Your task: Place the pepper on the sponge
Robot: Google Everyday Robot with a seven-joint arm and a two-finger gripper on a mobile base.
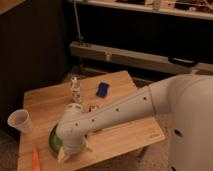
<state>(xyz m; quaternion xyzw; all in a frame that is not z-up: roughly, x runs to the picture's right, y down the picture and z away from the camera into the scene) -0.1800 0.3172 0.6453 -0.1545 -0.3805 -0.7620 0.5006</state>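
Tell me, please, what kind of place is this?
Probably a lab or workshop, not a home: a large white robot arm works at a plain wooden table, with a dark metal rack behind. Its tool hangs low over the table's near edge, beside the green bowl and close to the pepper.

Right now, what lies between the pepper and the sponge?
In the camera view: the green bowl, overhung by the robot arm, its tool low beside the pepper.

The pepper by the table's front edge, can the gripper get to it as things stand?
Probably yes. The gripper hangs low at the green bowl, close beside the pepper, which lies in the open on the table. Nothing seems to stand between them.
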